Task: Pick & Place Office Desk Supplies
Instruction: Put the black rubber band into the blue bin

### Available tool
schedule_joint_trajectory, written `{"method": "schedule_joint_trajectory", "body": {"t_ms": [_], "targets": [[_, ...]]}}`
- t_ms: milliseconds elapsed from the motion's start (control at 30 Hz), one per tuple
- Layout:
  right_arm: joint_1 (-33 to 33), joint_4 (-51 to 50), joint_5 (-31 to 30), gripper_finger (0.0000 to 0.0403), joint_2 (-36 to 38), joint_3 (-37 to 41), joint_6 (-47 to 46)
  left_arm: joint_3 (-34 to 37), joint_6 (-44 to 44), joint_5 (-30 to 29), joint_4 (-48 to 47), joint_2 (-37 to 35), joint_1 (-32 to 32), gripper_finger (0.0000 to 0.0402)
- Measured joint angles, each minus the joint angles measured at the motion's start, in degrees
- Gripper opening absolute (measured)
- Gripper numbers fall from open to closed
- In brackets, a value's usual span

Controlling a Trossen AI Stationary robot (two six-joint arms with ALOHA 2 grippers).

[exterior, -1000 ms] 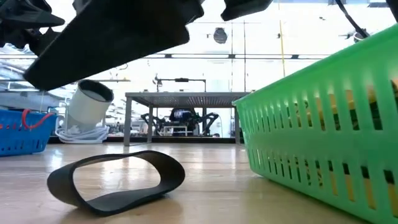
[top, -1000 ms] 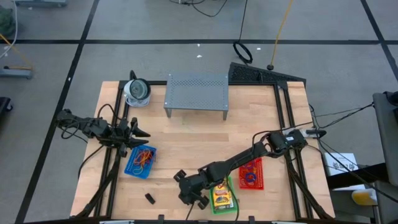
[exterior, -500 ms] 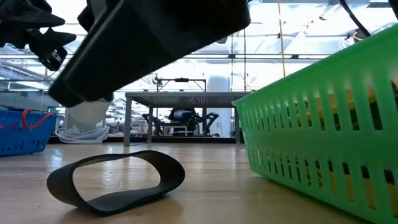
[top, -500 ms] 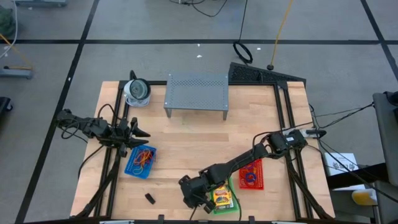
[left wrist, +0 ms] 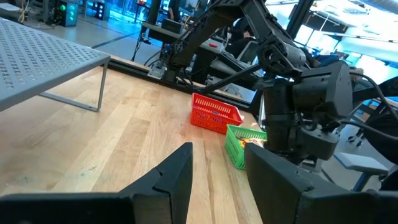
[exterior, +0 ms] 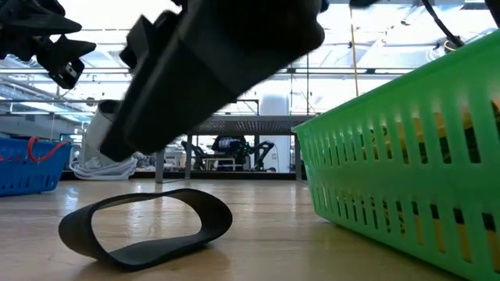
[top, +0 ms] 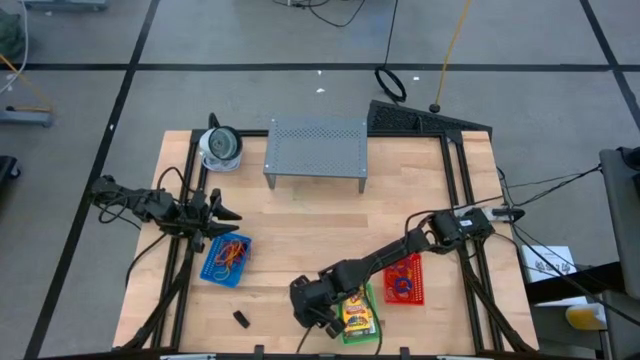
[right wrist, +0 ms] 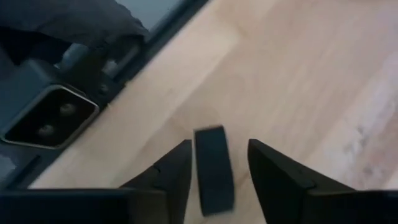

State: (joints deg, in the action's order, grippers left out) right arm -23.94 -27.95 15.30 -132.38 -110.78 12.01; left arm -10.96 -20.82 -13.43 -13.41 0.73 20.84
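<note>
A small black loop (exterior: 148, 226) lies on its edge on the wooden table near the front edge, also seen as the black loop (top: 241, 319) in the high view. My right gripper (top: 299, 305) hangs open above the table just right of the loop, slanting down toward it. In its wrist view the loop (right wrist: 213, 169) shows between and beyond the two fingers of my right gripper (right wrist: 219, 149), untouched. My left gripper (top: 230, 215) waits open at the table's left side, pointing level. A green basket (top: 360, 318) holds a yellow crayon box (top: 357, 314).
A blue basket (top: 227, 260) with rubber bands sits by the left gripper. A red basket (top: 404, 279) with bands stands right of the green one. The grey perforated shelf (top: 315, 150) and a round white-grey object (top: 220, 147) stand at the back. Bare wood lies mid-table.
My right gripper has rolled at the wrist and tipped further down, shifting slightly away from the black loop. In the low view its dark body has swung lower over the loop. The loop has stayed where it was.
</note>
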Motion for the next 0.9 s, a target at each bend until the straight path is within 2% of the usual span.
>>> {"method": "schedule_joint_trajectory", "body": {"t_ms": [200,367,533,900], "targets": [[-0.02,-1.03,-0.12,0.0207,0.00,0.00,0.50,0.00,-0.01,0.02,0.00,0.00,0.02,0.0154],[-0.02,-2.71,-0.10,0.0237,0.00,0.00,1.16,0.00,0.00,0.00,0.00,0.00,0.02,0.0154],[0.02,-2.77,-0.15,0.0241,0.00,0.51,1.29,0.00,0.00,0.01,-0.02,0.00,0.01,0.0154],[0.37,3.95,-0.09,0.0219,0.00,6.39,0.24,0.00,0.00,0.00,0.00,0.00,0.00,0.0154]]}}
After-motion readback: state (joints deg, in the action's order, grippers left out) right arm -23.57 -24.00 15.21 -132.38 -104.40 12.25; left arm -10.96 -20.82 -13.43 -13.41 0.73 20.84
